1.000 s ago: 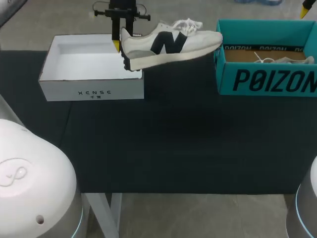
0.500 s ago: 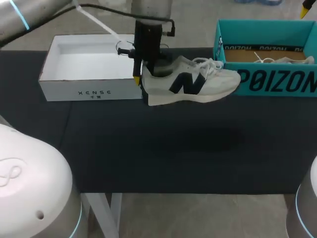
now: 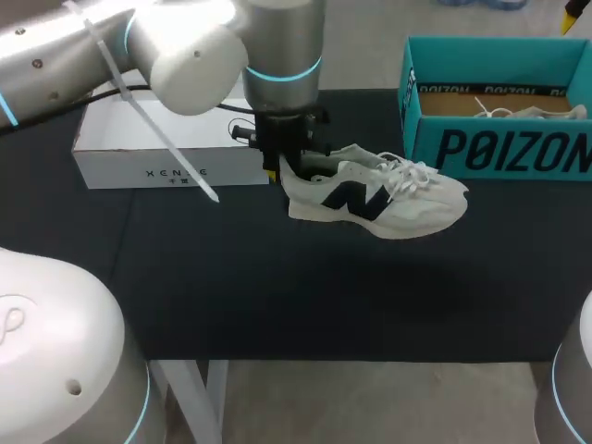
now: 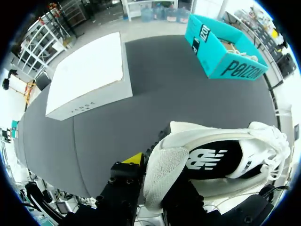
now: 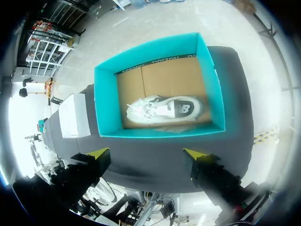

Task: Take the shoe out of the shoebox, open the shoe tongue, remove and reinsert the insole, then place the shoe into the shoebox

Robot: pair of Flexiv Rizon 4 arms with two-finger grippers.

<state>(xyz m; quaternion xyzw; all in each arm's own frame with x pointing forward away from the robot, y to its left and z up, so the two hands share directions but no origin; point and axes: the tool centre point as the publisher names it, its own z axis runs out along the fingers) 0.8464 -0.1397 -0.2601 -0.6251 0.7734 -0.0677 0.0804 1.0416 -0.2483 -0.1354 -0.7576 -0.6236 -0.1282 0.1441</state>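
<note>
The left claw point(image 3: 280, 172) is closed on the heel of the white shoe point(image 3: 379, 196), holding it over the dark table point(image 3: 277, 296), between the white box point(image 3: 171, 168) and the teal box point(image 3: 499, 148).

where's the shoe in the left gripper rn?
Head view: the shoe hangs by its heel from the left gripper over the table, just right of the white box, with the teal shoebox further right.
</note>
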